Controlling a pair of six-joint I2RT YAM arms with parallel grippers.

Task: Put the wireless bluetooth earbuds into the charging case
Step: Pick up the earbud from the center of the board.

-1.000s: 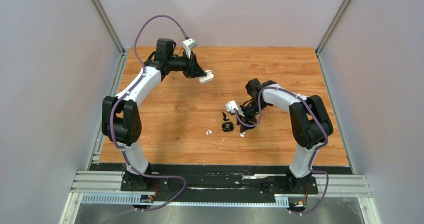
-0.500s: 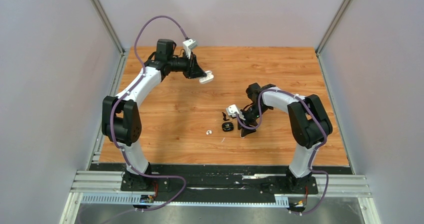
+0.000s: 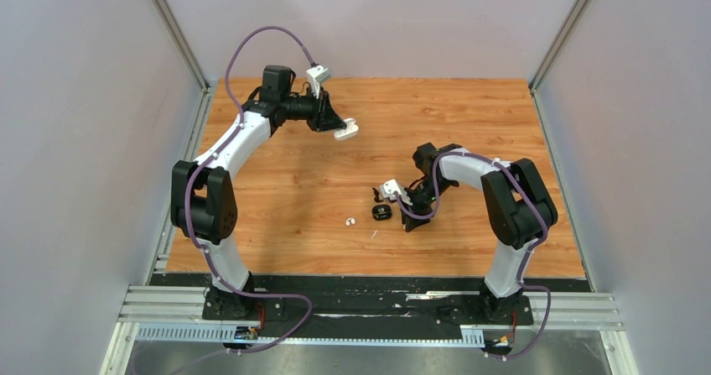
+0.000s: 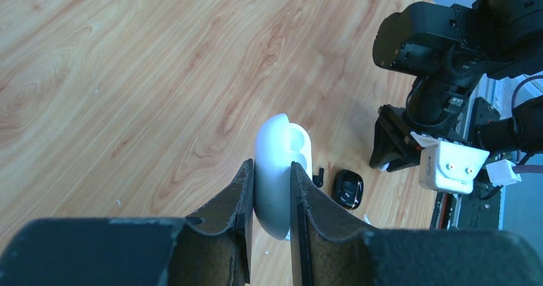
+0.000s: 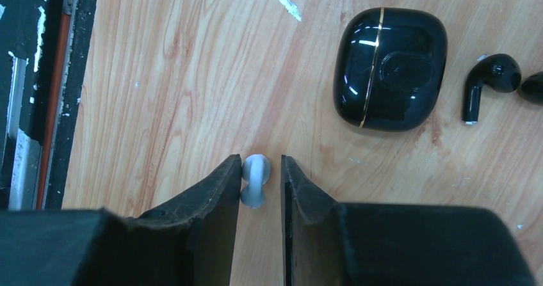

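The white earbud lies between the parted fingers of the right hand, long axis along them; the left hand, clamped on the white case, hangs well apart.

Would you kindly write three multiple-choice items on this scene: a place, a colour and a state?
1. The white earbud lies: A) between the right gripper's fingers on the table; B) in a bowl; C) on a plate.
2. The charging case in the left gripper is: A) black; B) white; C) blue.
3. The black case is: A) shut; B) wide open; C) held aloft.
Key: 1 A, the fingers flank it; 2 B, its white shell shows between the fingers; 3 A, its lid seam is closed.
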